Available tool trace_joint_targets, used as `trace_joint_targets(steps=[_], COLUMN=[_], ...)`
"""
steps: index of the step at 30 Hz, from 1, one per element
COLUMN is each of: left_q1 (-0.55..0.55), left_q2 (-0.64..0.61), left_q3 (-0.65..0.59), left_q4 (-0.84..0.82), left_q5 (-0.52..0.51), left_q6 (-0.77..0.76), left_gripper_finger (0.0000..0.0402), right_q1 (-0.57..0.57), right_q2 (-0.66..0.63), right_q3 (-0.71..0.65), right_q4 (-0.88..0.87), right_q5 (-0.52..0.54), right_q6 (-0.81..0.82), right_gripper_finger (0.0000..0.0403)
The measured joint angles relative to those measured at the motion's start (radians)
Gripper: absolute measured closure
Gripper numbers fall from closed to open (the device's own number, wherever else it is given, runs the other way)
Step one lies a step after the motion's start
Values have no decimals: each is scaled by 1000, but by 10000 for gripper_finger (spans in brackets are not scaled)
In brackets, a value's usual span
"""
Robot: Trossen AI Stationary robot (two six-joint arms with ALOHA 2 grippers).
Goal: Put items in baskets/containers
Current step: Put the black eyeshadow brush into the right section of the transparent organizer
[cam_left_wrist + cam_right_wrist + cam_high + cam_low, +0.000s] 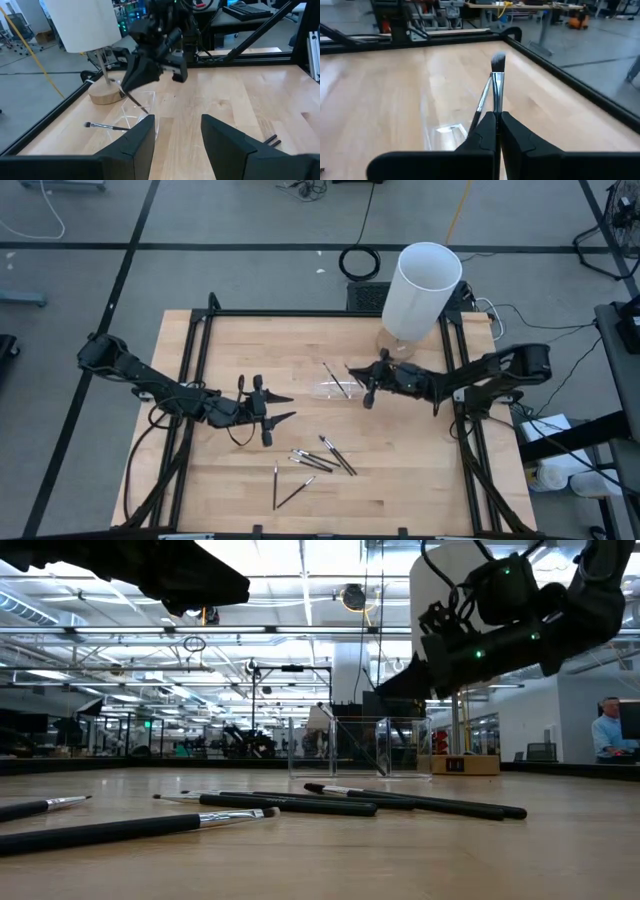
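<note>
Several thin dark brushes (pixel 322 459) with pale tips lie on the wooden table near its near edge; they fill the low view's foreground (pixel 300 803). The clear plastic tray (pixel 325 388) stands mid-table (pixel 358 748). One more brush (pixel 107 126) leans in the tray, sticking out over its far side. My right gripper (pixel 496 116) hovers over the tray's right end, shut on a brush. My left gripper (pixel 177 135) is open, to the left of the tray and above the table, holding nothing. My right gripper pinches a brush by its shaft (pixel 497 102) between the two fingers, which lie along it. The bristle end (pixel 498 62) sticks out past the fingertips. Seen from the left wrist, the brush (pixel 136 101) slants down from the gripper toward the tray, lifted clear of the table.
A tall white cylinder (pixel 420 290) on a round wooden base stands just beyond the tray at the table's far right. A black frame rims the table (pixel 300 313). Bare wood lies between the tray and the loose brushes. A person (pixel 608 728) sits in the room behind.
</note>
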Motion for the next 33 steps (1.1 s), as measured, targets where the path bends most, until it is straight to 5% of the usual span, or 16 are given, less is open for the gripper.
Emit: trace_joint_targets(steps=[33], left_q1=[0], left_q2=[0], left_q3=[0], left_q4=[0], left_q5=[0], left_q6=[-5], left_gripper_finger=[231], right_q1=[2], right_q2=[40], right_q3=[-4], right_q4=[-27], right_q5=[-9], right_q6=[142], right_gripper_finger=[373])
